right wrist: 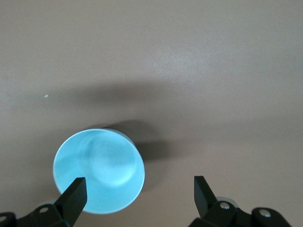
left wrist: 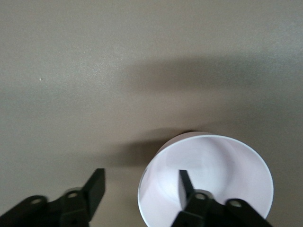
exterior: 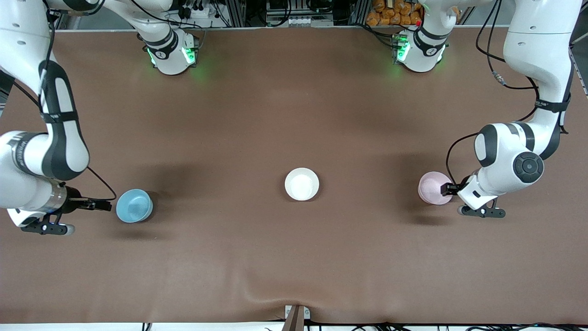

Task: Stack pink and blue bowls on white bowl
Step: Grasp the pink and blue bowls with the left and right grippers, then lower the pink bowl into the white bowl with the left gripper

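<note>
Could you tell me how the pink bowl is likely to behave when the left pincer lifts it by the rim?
The pink bowl looks rigid, so it should keep its shape. Its glossy wall may slip in a thin rim pinch by the open left pincer, which straddles the rim. Held at one edge, it would probably hang tilted.

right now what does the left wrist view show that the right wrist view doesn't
Only the left wrist view shows the pink bowl, with the open left claw straddling its rim: one finger is over the inside, the other outside.

Only the right wrist view shows the blue bowl, with the open right claw over its edge: one finger overlaps the rim, the other is over bare table.

Both show the brown table and cast shadows; neither shows the white bowl.
</note>
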